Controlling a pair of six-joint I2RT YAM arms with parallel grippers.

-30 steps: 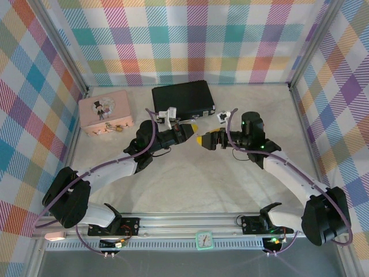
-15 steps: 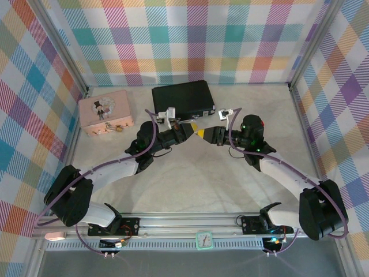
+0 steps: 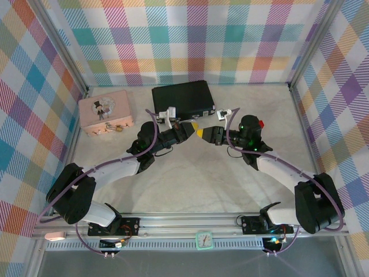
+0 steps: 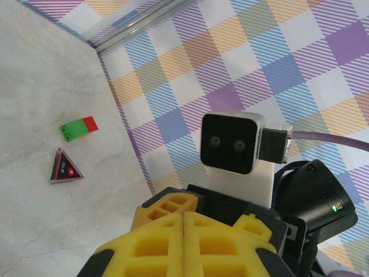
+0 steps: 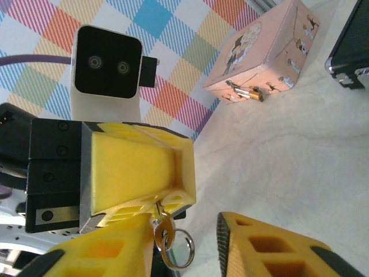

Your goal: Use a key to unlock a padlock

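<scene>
Our left pincer (image 5: 153,203) clamps the key (image 5: 162,223); our right pincer (image 5: 184,247) stands narrow, not yet closed around it. We should seat it squarely before the left releases.

Left arm (image 3: 115,167) and right arm (image 3: 282,168) are reached inward and forward so that the grippers are brought tip to tip, the left gripper (image 3: 195,128) being clamped on the key (image 5: 160,224) and the right gripper (image 5: 185,226) set opposite with jaws parted.
</scene>
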